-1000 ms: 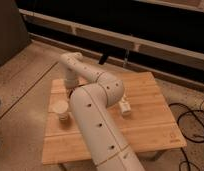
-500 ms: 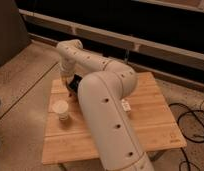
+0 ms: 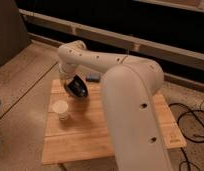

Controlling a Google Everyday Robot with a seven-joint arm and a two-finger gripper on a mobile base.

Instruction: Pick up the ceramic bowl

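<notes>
The ceramic bowl is seen tilted and raised clear of the wooden table, above and just right of the white cup. The gripper is closed on the bowl's rim at the table's far left. Compared with half a second earlier, the bowl has been lifted into view; the pick is judged essentially accomplished.
</notes>
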